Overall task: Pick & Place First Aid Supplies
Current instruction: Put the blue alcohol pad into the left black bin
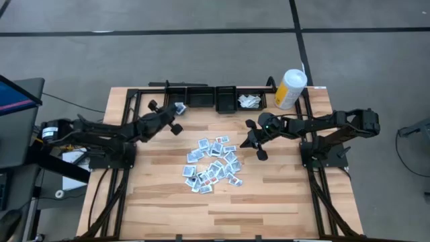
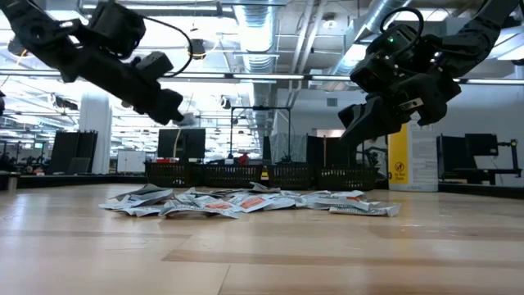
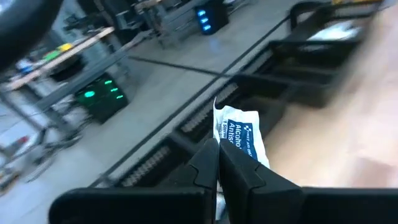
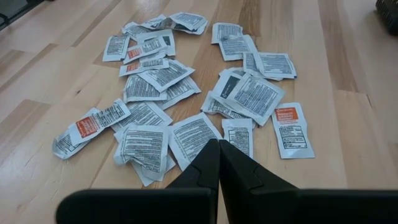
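Pale wooden slatted tabletop (image 1: 269,202) carried the whole job, with a row of black open bins (image 1: 201,98) along its far edge. Going left to right: left gripper (image 1: 176,115) was up near the far-left bins, fingers clamped on one white packet with blue print (image 3: 239,134), held clear of the wood and beside the bin row. Mid-table, the loose heap of small flat white first aid packets (image 1: 212,165), a few with orange-red labels, lay unsorted and overlapping. Right gripper (image 1: 255,142) hung just beside the heap's right side, fingers pinched shut on nothing, packets visible ahead of it. Further right, one bin already held a few white packets (image 1: 249,101); a tall white-and-yellow canister (image 1: 290,89) stood next to it. Judged early: few placed, most left.
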Action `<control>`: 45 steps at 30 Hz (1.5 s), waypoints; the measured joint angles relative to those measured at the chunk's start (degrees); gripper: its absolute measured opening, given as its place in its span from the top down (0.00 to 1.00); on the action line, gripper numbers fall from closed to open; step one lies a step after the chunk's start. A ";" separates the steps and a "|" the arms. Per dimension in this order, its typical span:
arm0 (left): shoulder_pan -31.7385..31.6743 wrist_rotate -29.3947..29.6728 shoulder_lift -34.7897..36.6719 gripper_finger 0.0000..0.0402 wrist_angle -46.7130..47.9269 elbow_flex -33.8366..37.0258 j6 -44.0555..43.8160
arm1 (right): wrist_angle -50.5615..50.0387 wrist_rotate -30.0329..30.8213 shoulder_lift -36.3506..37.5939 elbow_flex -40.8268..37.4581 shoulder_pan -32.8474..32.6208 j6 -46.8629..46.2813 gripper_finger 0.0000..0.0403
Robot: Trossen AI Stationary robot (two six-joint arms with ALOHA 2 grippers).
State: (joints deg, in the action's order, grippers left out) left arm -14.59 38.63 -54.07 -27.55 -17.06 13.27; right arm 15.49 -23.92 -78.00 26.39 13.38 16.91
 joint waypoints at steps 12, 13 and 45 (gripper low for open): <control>-21.01 -18.86 -5.72 0.97 -1.17 -0.01 -0.66 | 0.15 0.00 0.00 0.00 0.01 0.04 1.00; -22.05 -20.17 -6.53 0.97 -1.53 -0.02 -0.67 | 0.17 0.00 0.00 0.00 0.03 0.13 1.00; -25.68 -24.32 -16.98 0.86 -10.08 -0.02 -0.69 | 0.26 0.00 0.00 0.00 -0.01 0.07 1.00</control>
State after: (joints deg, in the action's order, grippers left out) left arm -40.27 14.31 -71.05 -37.63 -17.08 12.58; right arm 15.75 -23.92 -78.00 26.39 13.37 16.97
